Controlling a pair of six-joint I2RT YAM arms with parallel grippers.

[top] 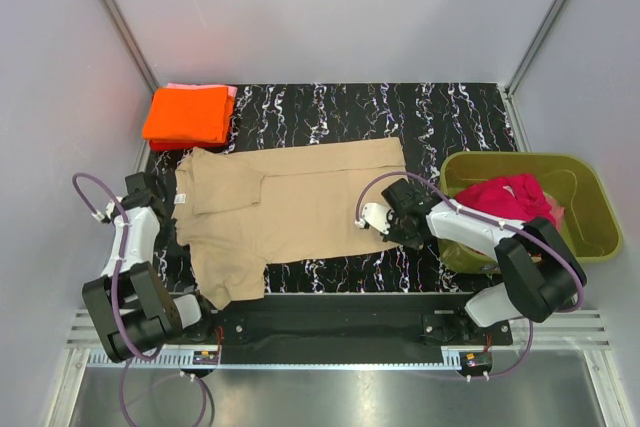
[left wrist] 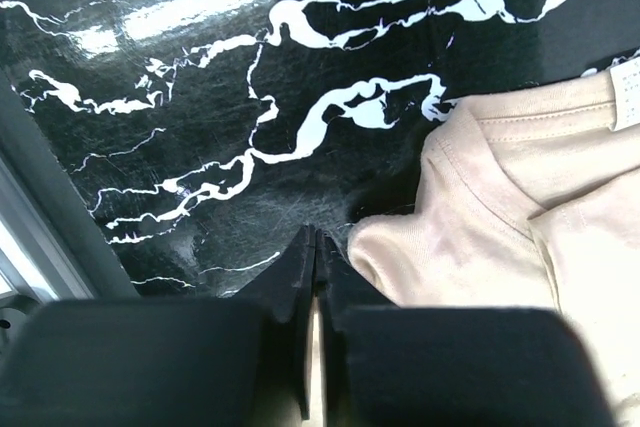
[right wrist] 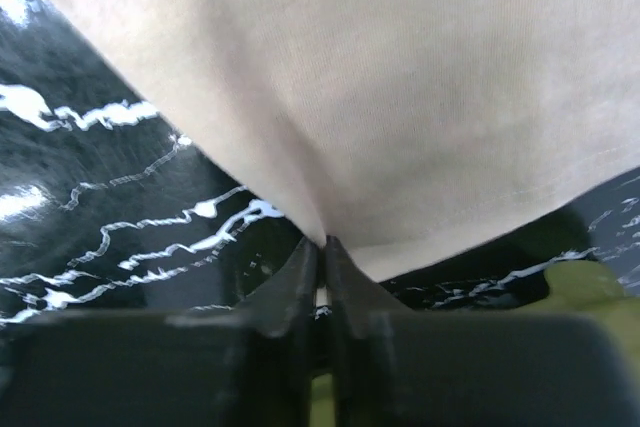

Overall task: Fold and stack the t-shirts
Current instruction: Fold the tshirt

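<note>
The tan t-shirt (top: 300,197) lies spread on the black marbled mat (top: 400,107), collar to the left and hem to the right. At its left shoulder, my left gripper (top: 170,209) (left wrist: 316,237) is shut. A raised fold of the tan t-shirt (left wrist: 480,227) bunches against its right finger, and a pale sliver of cloth shows between the fingers. My right gripper (top: 372,217) (right wrist: 322,242) is shut on the hem, and the tan t-shirt (right wrist: 400,77) is drawn into its tips. A folded orange t-shirt (top: 188,115) rests on a pink one (top: 232,93) at the back left.
An olive-green tub (top: 590,207) stands at the right edge of the mat and holds a crumpled magenta-red t-shirt (top: 510,197). A metal frame rail (left wrist: 40,237) runs along the mat's left side. White walls enclose the back and both sides.
</note>
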